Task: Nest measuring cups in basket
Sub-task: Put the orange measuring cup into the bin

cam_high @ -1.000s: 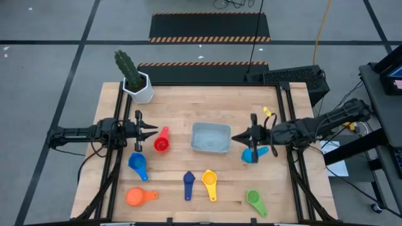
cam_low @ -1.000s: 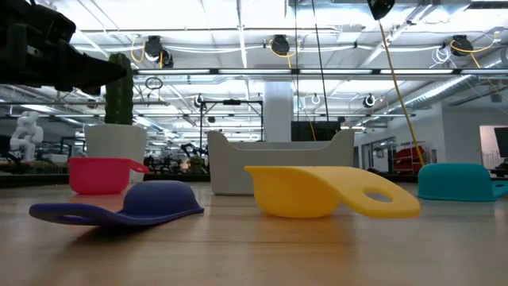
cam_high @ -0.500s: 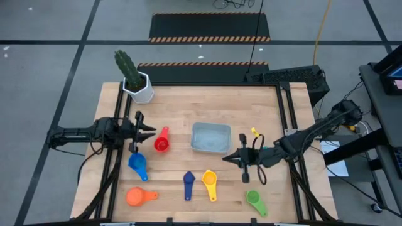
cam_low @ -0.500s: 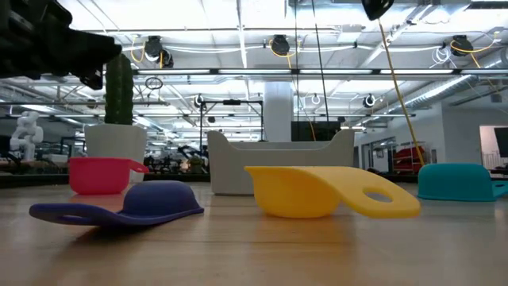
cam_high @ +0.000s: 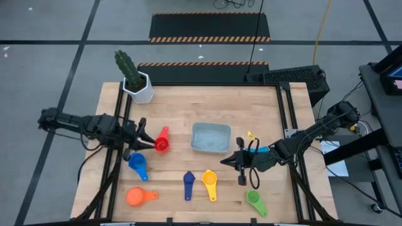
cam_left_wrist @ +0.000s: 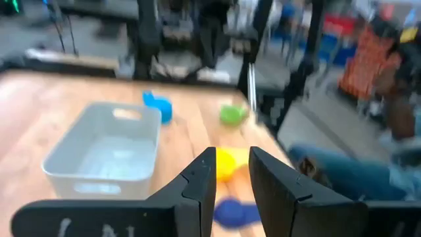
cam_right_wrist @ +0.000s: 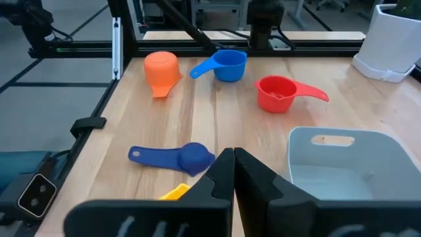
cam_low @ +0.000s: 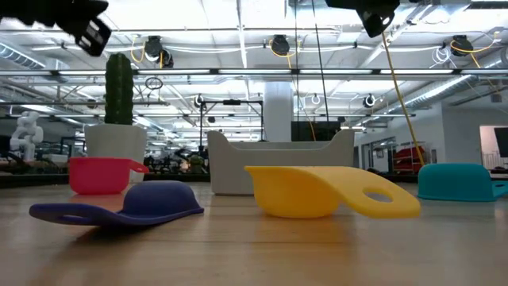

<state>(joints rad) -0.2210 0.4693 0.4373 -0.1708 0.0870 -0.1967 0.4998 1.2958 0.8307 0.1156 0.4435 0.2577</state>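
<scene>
Step in hand looks like the 1st pick: basket (cam_high: 210,137) sits mid-table w/ nothing in it, no cup nested yet. Right gripper (cam_high: 225,161) hangs just in front of the basket, above the bare wood btwn basket and yellow cup (cam_high: 209,181), fingers pressed together, carrying nothing. Left gripper (cam_high: 151,144) is high above the table, fingers a little apart, nothing held. Other cups lie loose: blue (cam_high: 138,166), orange (cam_high: 139,196), navy (cam_high: 188,182), green (cam_high: 254,200); light blue is mostly hidden behind the right arm. Next move prob. needs the left gripper to swing toward the front past the blue cup, then pinch.
</scene>
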